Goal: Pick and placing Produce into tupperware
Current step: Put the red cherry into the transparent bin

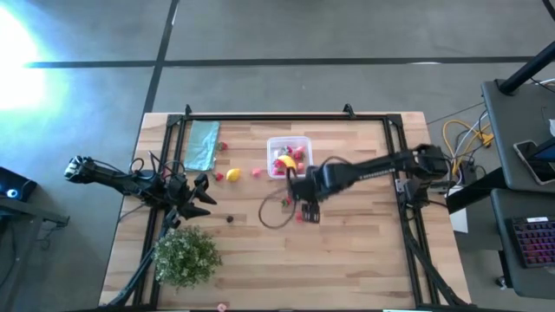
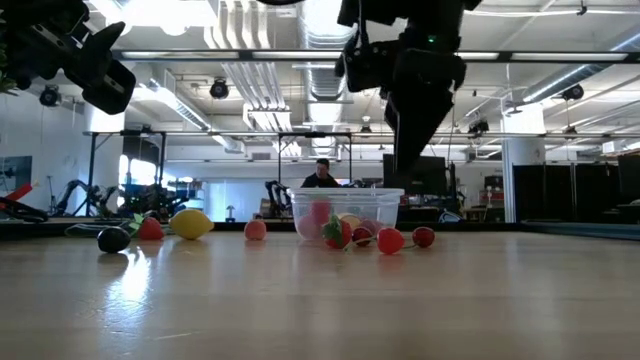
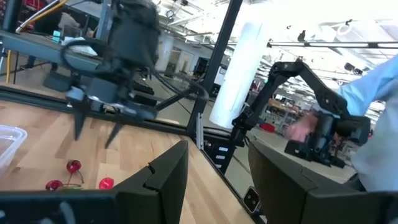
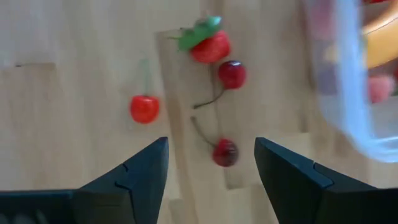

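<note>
The clear tupperware (image 1: 288, 146) (image 2: 345, 205) stands on the table's far middle with a yellow banana (image 1: 287, 161) and red pieces inside. My right gripper (image 1: 310, 215) (image 4: 211, 168) hangs open above the table on the tupperware's near side. Below its fingers lie two stemmed cherries (image 4: 225, 152), a lone cherry (image 4: 144, 109) and a strawberry (image 4: 210, 46). A lemon (image 1: 232, 175) (image 2: 190, 223), a pink piece (image 1: 257, 172) and a dark piece (image 1: 230, 218) rest on the wood farther left. My left gripper (image 1: 204, 195) (image 3: 217, 180) waits open near the left edge.
A teal cloth (image 1: 202, 145) lies flat at the far left, and a green leafy bush (image 1: 185, 256) stands at the near left. A black frame (image 1: 286, 117) edges the table. A person's light-blue sleeve (image 3: 373, 93) shows beyond the right side.
</note>
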You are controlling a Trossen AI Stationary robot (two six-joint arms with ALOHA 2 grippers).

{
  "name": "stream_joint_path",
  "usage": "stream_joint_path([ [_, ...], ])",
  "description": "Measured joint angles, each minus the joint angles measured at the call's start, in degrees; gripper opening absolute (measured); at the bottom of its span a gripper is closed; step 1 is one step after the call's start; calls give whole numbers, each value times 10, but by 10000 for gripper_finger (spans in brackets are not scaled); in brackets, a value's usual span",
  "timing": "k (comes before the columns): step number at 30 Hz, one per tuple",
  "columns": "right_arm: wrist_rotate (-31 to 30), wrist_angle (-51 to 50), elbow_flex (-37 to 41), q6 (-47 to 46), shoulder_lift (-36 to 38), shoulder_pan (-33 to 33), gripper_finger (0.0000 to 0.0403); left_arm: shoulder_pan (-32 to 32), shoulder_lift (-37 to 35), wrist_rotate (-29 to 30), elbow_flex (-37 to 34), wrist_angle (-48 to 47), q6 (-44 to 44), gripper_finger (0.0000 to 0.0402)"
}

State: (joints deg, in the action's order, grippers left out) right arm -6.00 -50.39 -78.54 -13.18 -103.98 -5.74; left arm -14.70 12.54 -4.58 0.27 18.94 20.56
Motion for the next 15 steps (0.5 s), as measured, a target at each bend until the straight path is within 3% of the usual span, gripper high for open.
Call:
stream_joint_path([
  [6,-56,35,51,-69,0,-27,228,0,0,0,0,0,0,155],
  [15,-49,55,106,-83,-1,-12,226,0,0,0,0,0,0,155],
])
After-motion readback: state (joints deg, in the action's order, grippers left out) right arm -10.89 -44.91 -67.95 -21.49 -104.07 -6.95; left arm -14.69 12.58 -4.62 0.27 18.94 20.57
